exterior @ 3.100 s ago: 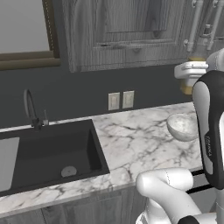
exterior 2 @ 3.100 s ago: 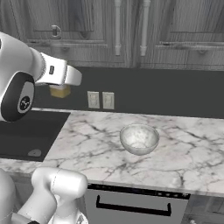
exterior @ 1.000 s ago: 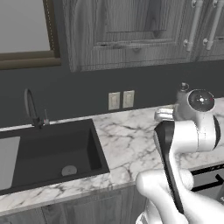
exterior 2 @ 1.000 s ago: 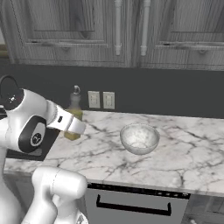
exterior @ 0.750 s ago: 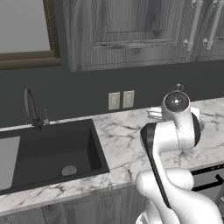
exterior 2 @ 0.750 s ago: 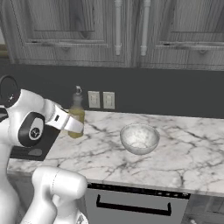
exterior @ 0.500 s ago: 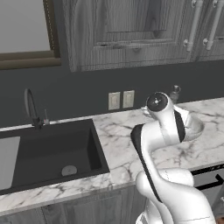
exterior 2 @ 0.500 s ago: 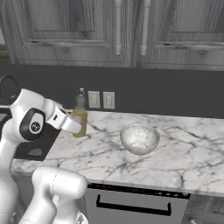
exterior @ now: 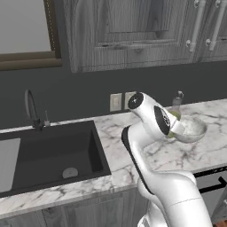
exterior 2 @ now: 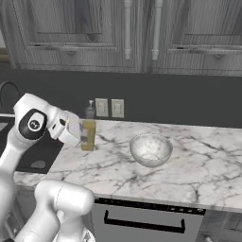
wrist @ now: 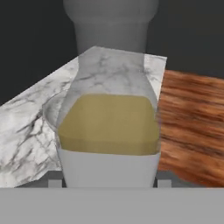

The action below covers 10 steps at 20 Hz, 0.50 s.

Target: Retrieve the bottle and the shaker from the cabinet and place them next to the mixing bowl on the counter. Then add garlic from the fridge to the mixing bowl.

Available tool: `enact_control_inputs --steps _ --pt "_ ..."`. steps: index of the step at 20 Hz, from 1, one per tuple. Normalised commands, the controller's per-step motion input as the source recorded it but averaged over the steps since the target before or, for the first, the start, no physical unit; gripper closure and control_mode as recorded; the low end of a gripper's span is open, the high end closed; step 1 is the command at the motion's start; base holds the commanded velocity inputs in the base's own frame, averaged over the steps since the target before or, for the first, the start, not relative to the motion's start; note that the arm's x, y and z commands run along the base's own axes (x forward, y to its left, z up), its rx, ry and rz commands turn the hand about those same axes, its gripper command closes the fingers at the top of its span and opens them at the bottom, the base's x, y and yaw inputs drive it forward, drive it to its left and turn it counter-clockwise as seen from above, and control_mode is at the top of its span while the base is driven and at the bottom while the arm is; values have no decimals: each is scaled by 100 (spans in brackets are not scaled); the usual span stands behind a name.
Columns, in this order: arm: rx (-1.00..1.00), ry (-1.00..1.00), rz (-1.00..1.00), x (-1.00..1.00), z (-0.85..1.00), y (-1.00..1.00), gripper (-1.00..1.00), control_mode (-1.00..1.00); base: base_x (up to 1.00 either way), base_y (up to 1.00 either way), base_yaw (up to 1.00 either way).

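We see our fingers (exterior 2: 84, 133) clasping the bottle (exterior 2: 88, 130), which stands upright at centre left of the right base view, at the worktop (exterior 2: 198, 165). The bowl (exterior 2: 151, 150) sits near it toward frame centre. The hand view shows the bottle's yellow contents close up.

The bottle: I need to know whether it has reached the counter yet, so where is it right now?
In the right base view the bottle is held in the hand at the marble counter, left of the mixing bowl and in front of the wall outlets.
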Motion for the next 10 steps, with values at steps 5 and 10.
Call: enact_control_inputs --steps 5,10 --pt "-7 -8 -28 0 -12 0 100 -100 0 0 0" --pt "-2 -1 -7 7 -12 -10 100 -100 0 0 0"
